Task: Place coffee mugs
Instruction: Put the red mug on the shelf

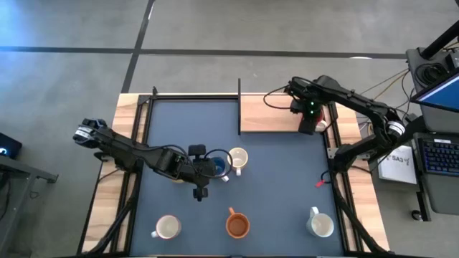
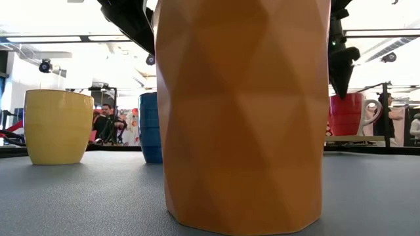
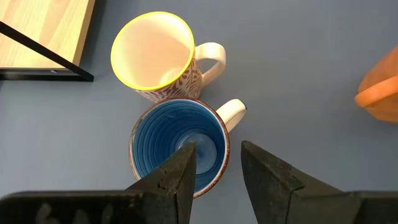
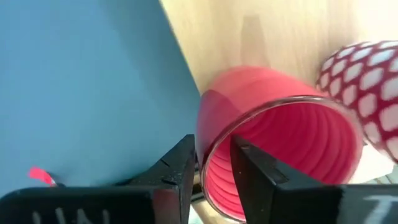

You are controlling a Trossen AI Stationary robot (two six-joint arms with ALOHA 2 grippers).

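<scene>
The red mug stands on the wooden board at the table's far right corner, close to the board's right edge and just beside a red-and-white patterned thing. My right gripper straddles its wall, one side in the bowl and one outside. I cannot tell whether it is pinching the wall or has let go. The blue mug sits near the middle of the mat, touching the yellow mug. My left gripper is spread over its wall by the handle, not yet closed. On the right, I judge the main risk is lifting out crooked. The inner finger could hook the rim and tip the red mug into its neighbour or off the board. On the left, closing off-centre could shove the blue mug into the yellow one, or the outer finger could catch the handle and twist it. Both mugs stand upright, mouths up, long axis vertical. The blue and yellow handles point the same way, roughly toward the near edge. The red mug's handle points to the right.
</scene>
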